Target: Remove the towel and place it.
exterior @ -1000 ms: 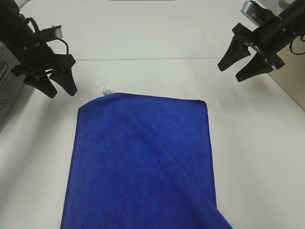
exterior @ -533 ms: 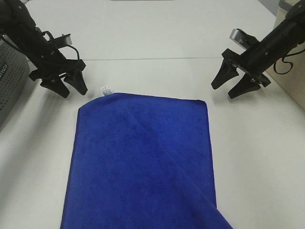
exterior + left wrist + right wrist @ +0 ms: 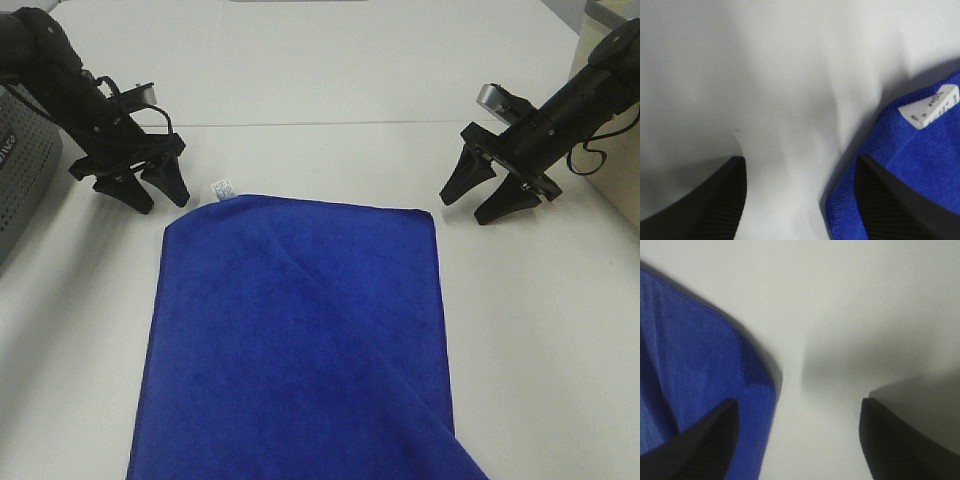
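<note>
The towel (image 3: 300, 330) lies flat mid-counter (image 3: 330, 90) and runs off toward its front edge. Both claws are spread. The left gripper (image 3: 163, 203) sits low beside the tagged corner, on the side of the counter's left edge. The right gripper (image 3: 463, 209) sits beside the other back corner. In each wrist view one finger seems to overlap the hem, though blur leaves contact unclear. A clean pinch likely needs each claw to straddle its corner and both to close together, so the cloth lifts level.

Plush matt cloth towel (image 3: 300, 330) on smooth white table (image 3: 330, 80).
</note>
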